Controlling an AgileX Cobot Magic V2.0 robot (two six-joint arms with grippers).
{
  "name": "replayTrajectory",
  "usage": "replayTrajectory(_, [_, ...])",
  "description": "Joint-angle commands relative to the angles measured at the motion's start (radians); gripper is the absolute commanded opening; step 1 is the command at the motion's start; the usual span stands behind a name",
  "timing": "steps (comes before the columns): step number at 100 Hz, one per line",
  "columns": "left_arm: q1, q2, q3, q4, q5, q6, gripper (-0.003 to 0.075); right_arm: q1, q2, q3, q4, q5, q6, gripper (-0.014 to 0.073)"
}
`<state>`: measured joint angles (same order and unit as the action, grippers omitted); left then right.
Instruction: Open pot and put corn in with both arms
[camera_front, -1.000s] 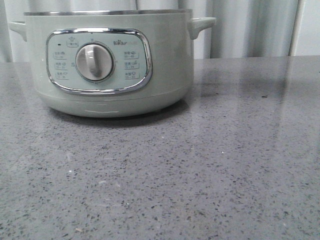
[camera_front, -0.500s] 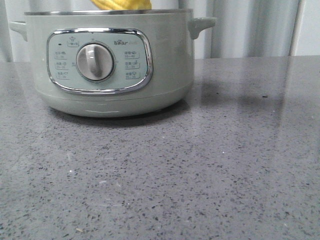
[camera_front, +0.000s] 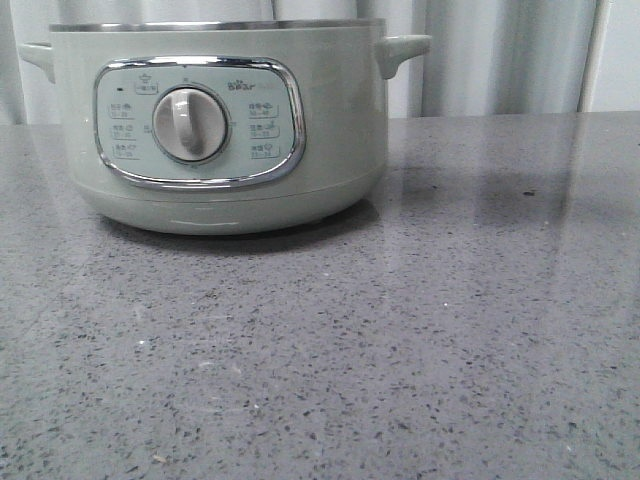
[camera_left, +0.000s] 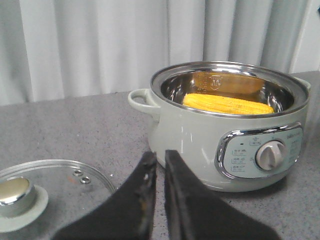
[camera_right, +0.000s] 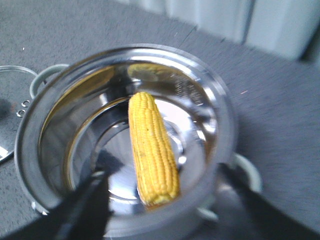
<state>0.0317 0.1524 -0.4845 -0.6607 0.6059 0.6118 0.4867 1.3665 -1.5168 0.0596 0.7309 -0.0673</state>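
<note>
Corn (camera_right: 151, 150) lies inside the open pot (camera_left: 190, 145), lid (camera_left: 47, 187) off on the worktop (camera_front: 400, 350): task looks done, we reckon. L fingers (camera_left: 148, 195) nearly pressed together, empty; R fingers (camera_right: 85, 200) spread wide above the pot.

The only lettering that can be read stands on the large round pale-green electric pot (camera_front: 330, 140). On its chrome-framed control panel (camera_front: 198, 122), in the front view, the word "Bear" is printed small in dark letters near the upper edge, just right of the grey dial (camera_front: 189, 124); a few fainter characters follow it, too small to read. Around the dial sit seven small setting labels, three on each side and one above at the upper left, each a tiny icon over a line of characters, all too fine to make out. In the left wrist view, the steel inner wall (camera_left: 220, 82) shows only reflections.
</note>
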Motion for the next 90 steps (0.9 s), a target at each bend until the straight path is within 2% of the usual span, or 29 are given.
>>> replayTrajectory(1, [-0.005, -0.034, -0.022, -0.034, -0.048, 0.069, -0.0020, -0.006, -0.192, 0.054, -0.072, -0.037, -0.005, 0.0108])
replayTrajectory(5, [-0.005, -0.058, -0.013, -0.034, -0.048, 0.079, -0.0020, -0.006, -0.278, 0.107, -0.086, -0.060, -0.007, 0.0029])
replayTrajectory(13, [-0.005, -0.112, 0.017, -0.034, -0.048, 0.079, -0.0020, -0.006, -0.454, 0.262, -0.112, -0.130, -0.015, -0.0076])
replayTrajectory(34, [-0.005, -0.145, 0.118, -0.091, -0.044, 0.077, -0.0020, -0.006, -0.970, 0.689, -0.286, -0.410, -0.013, -0.0072])
replayTrajectory(42, [-0.005, -0.145, 0.140, -0.152, -0.065, 0.077, -0.0020, -0.008, -1.103, 0.762, -0.309, -0.361, 0.041, -0.0041])
replayTrajectory(52, [-0.005, -0.145, 0.153, -0.170, -0.109, 0.077, -0.0020, -0.012, -1.147, 0.775, -0.332, -0.202, 0.086, -0.0044])
replayTrajectory(90, [-0.005, -0.145, 0.155, -0.187, -0.138, 0.077, -0.0020, -0.012, -1.149, 0.775, -0.352, -0.230, 0.086, -0.0045])
